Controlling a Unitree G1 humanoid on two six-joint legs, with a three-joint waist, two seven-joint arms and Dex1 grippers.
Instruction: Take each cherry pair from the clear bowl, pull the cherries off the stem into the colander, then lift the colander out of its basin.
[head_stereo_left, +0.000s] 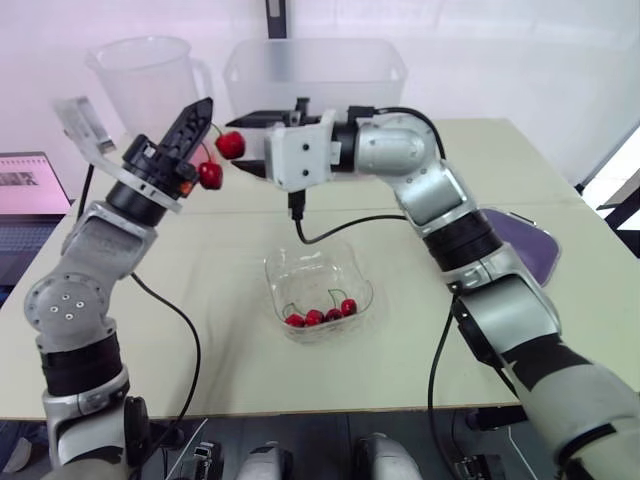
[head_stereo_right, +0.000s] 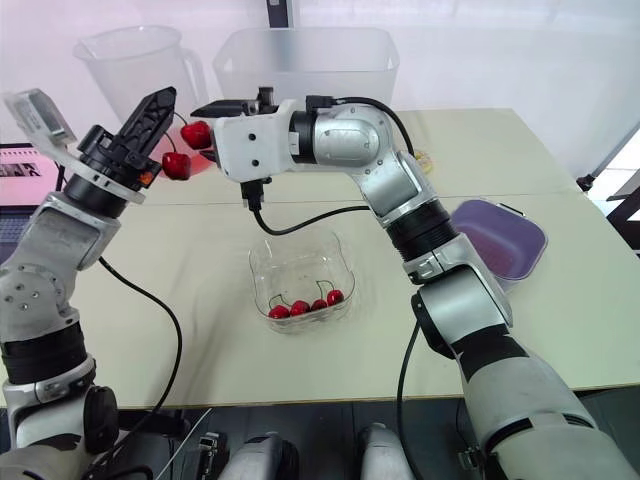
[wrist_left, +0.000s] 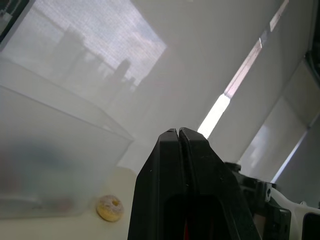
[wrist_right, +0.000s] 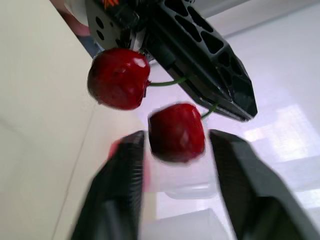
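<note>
Two cherries on a joined stem, the cherry pair (head_stereo_left: 230, 145), hang in the air above the table (head_stereo_left: 230, 350); the left gripper (head_stereo_left: 203, 110) is pinched closed on the stem; the right gripper (wrist_right: 175, 150) is spread apart, with a finger close on either side of one cherry; below them, the clear bowl (head_stereo_left: 318, 268) sits mid-table with more cherries (head_stereo_left: 322, 316) inside; a purple basin (head_stereo_right: 497, 240) sits at the right.

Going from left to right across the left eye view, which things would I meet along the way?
laptop → cherry pair, held up above the table → clear bowl → purple colander
</note>
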